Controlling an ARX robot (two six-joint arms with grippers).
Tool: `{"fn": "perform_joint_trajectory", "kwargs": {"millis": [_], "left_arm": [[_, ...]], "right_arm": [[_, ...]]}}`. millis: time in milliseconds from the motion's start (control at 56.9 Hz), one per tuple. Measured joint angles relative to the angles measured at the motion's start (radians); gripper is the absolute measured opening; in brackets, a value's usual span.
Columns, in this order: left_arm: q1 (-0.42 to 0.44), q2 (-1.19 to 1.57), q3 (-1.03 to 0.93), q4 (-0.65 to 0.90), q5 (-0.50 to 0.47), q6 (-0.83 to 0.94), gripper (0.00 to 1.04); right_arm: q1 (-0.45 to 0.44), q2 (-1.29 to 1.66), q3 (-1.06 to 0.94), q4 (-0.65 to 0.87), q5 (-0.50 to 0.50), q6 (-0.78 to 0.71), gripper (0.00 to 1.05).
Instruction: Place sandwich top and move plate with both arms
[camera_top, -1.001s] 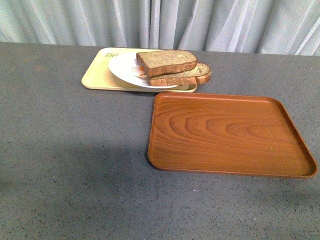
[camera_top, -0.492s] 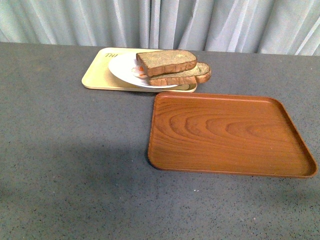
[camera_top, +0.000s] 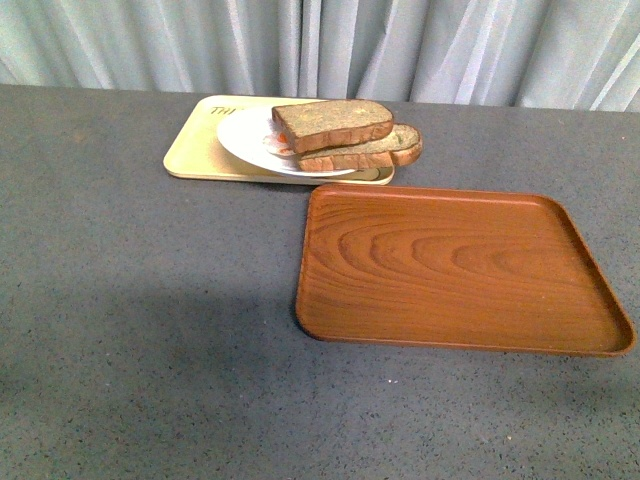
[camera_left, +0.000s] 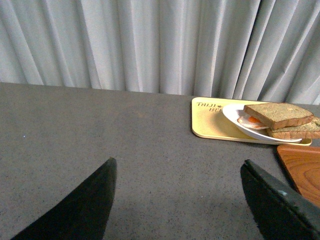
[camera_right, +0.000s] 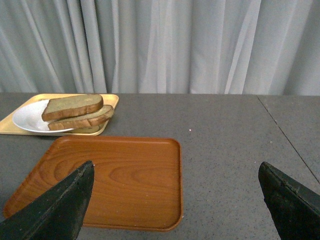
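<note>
The sandwich top (camera_top: 333, 123), a squarish brown slice, lies on a domed-end slice (camera_top: 385, 151) on the round white plate (camera_top: 240, 137). The stack also shows in the left wrist view as the sandwich top (camera_left: 278, 114) on the plate (camera_left: 235, 113), with some orange filling under it, and in the right wrist view as the sandwich top (camera_right: 73, 106) on the plate (camera_right: 27, 119). Neither arm appears in the front view. My left gripper (camera_left: 179, 167) hangs open over bare table, far from the plate. My right gripper (camera_right: 176, 172) is open in front of the wooden tray's near edge.
The plate rests on a pale yellow rectangular tray (camera_top: 195, 148) at the back of the grey table. A brown wooden tray (camera_top: 455, 268) lies in front of it, to the right. Grey curtains (camera_top: 320, 45) close off the far edge.
</note>
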Motion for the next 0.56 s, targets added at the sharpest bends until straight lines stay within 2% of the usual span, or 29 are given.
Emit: {"fn": "perform_joint_trajectory", "kwargs": {"millis": [88,562], "left_arm": [[0.0,0.0,0.0,0.0,0.0,0.001,0.97],[0.0,0.0,0.0,0.0,0.0,0.002,0.96]], "right_arm": [[0.0,0.0,0.0,0.0,0.0,0.0,0.96],[0.0,0.0,0.0,0.0,0.0,0.0,0.96]]}}
